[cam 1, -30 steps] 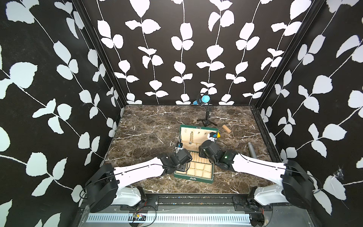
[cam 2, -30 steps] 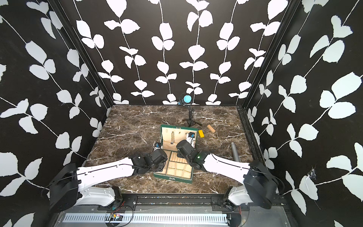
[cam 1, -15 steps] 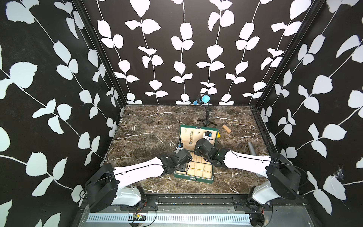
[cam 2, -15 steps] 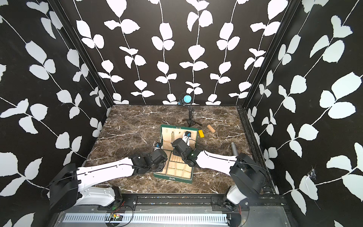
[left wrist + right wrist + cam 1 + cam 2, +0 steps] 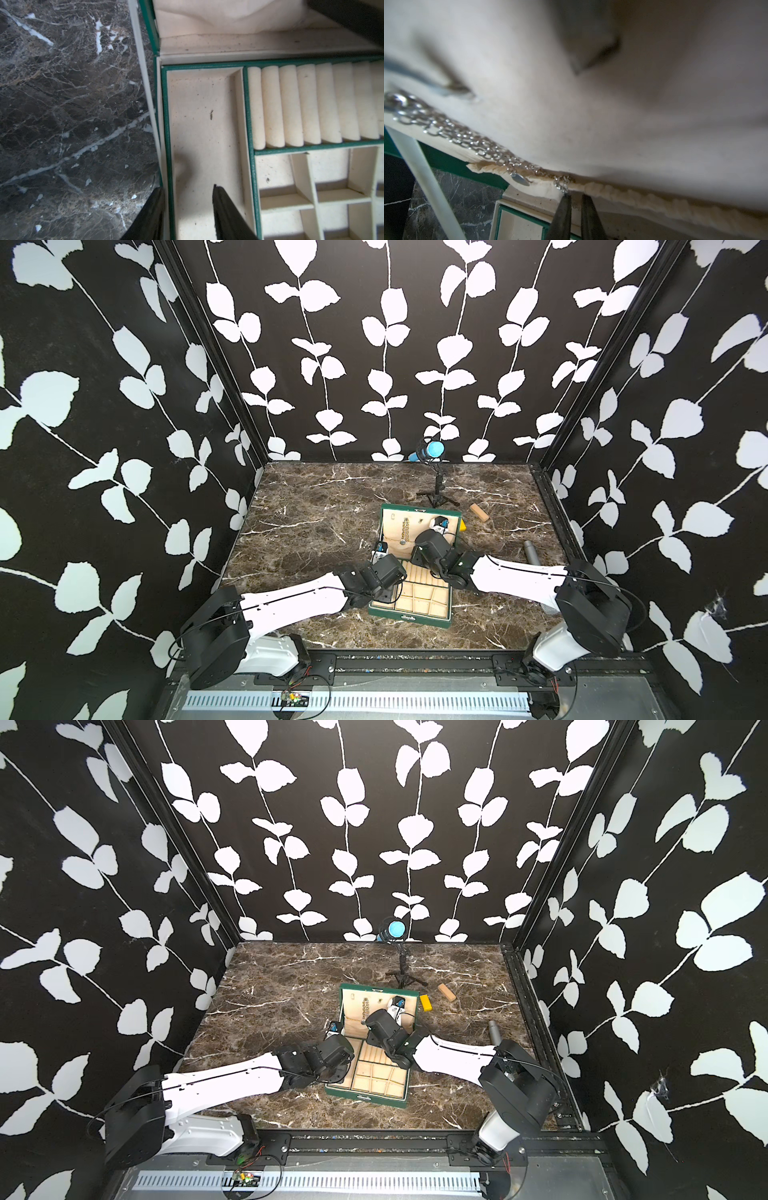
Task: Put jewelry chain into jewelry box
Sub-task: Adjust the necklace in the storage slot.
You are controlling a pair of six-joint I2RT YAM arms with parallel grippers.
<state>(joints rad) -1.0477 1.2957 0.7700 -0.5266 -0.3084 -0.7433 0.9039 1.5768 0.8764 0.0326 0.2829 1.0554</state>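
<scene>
Brown marble table [image 5: 316, 531] under everything. On it, dark green box [image 5: 432, 620], open, cream inside, with the lid [image 5: 390, 526] thrown back behind the tray [image 5: 424, 597].

Left claw [image 5: 187, 188]: roughly half open, astride the side wall of the box, one finger [image 5: 151, 216] outside over the marble, one inside the long compartment [image 5: 203, 124] next to the ring rolls [image 5: 307, 104]. Holds nothing, and does not seem to squeeze the wall either. Useful as a stop against sliding of the box.

Right claw [image 5: 575, 195]: almost closed, only a narrow slit between the fingers [image 5: 562, 214], tips beside the gathered pocket edge [image 5: 643, 197] of the lid, just at the end of the chain [image 5: 467, 139].

Thin silver chain [image 5: 405, 529] itself: along the lid lining, outside every compartment, in a straight strip. Not in the tray yet, so probably the pick-up step, early in the task. Smallest of all, last link [image 5: 562, 186], right against one fingertip. Cannot tell whether already pinched or only touched.

For doing this well: close completely on that last link, not on the cloth behind. Check the hold with a small pull before any big lift. Then draw slowly away from the lining, since possibly hooked at the far end; too blurred there to say. Carry low, lower into the long compartment link after link, and release only with most of the length down.
</scene>
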